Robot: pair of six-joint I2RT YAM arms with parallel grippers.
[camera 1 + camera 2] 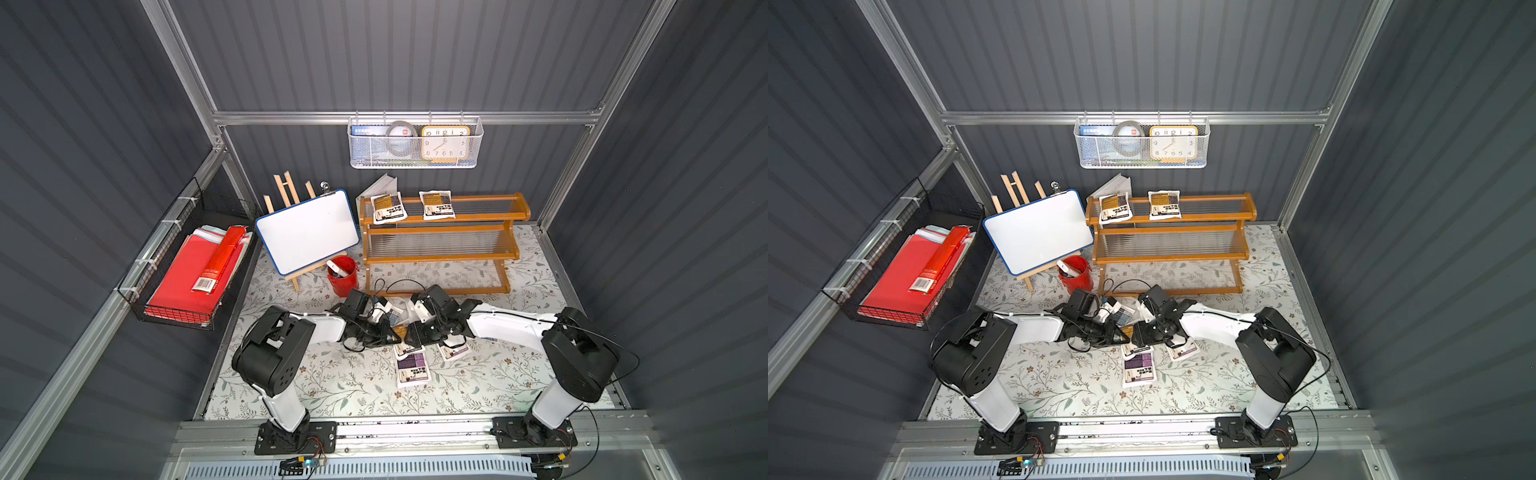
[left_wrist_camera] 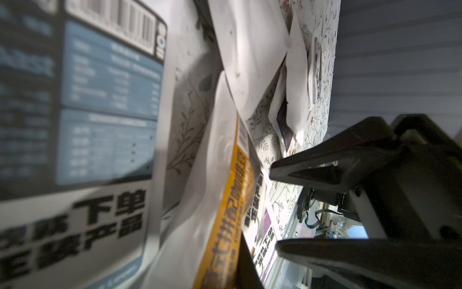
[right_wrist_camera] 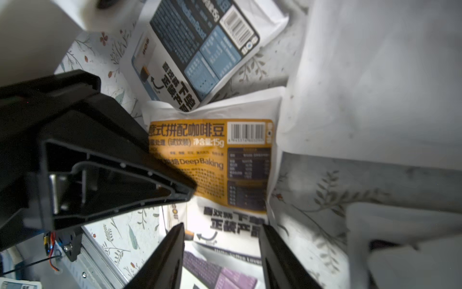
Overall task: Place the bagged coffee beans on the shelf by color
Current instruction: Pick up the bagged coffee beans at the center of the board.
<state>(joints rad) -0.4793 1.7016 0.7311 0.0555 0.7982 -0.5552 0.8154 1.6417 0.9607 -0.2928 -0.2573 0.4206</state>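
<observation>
Pinching amber pouch [image 3: 212,160] edge, left hand [image 3: 191,192]

**Two white-and-black arms, built alike**

We see the left arm [image 1: 286,399] and the right arm [image 1: 552,401] with white link shells between bulky black joint housings. Thin black cables [image 1: 635,360] loop loose along both. Each foot is a black base plate [image 1: 272,446] with silver screws and red wires.

Whiteboard [image 1: 307,230] on easel [image 1: 286,189]; red cup [image 1: 345,284] beside; wall basket [image 1: 361,160] w/ clock [image 1: 445,143].
</observation>
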